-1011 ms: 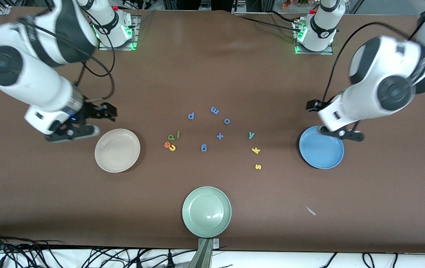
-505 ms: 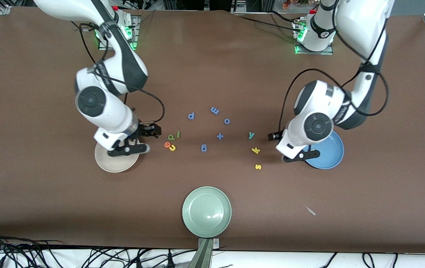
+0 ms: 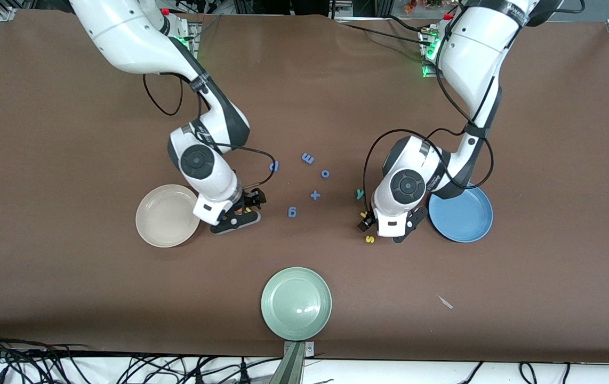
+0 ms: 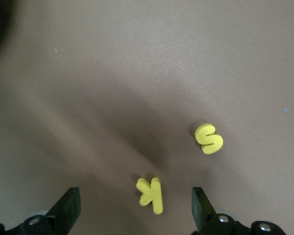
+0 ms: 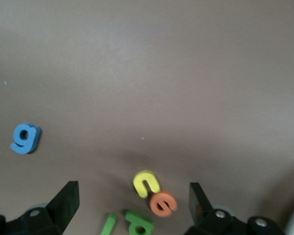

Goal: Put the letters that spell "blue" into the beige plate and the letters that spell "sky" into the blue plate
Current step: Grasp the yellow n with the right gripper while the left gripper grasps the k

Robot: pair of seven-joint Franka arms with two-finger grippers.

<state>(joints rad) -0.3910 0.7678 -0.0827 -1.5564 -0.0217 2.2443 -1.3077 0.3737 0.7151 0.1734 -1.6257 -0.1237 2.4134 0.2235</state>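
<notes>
The right wrist view shows yellow u (image 5: 146, 183), orange e (image 5: 163, 203), green b (image 5: 138, 223) and thin green l (image 5: 108, 224) clustered on the table. My right gripper (image 5: 133, 199) hangs open just over them, beside the beige plate (image 3: 167, 215); in the front view that gripper (image 3: 235, 220) hides them. Yellow k (image 4: 151, 195) lies between the open fingers of my left gripper (image 4: 134, 205), with yellow s (image 4: 208, 138) a little apart. Seen from the front, the left gripper (image 3: 398, 232) is beside the blue plate (image 3: 462, 213). Teal y (image 3: 359, 193) and s (image 3: 369, 239) show by it. Both plates hold nothing.
Blue foam pieces lie mid-table: m (image 3: 307, 158), o (image 3: 325, 173), a plus sign (image 3: 315, 195), g (image 3: 292, 212) and a half-hidden p (image 3: 274, 166). A pale green plate (image 3: 296, 303) sits near the front edge. A small scrap (image 3: 445, 302) lies toward the left arm's end.
Both arms swung in from the table's ends and came down: the right gripper from beside the beige plate to over the b-l-u-e cluster, the left from the blue plate to over the k. Both stayed open.
</notes>
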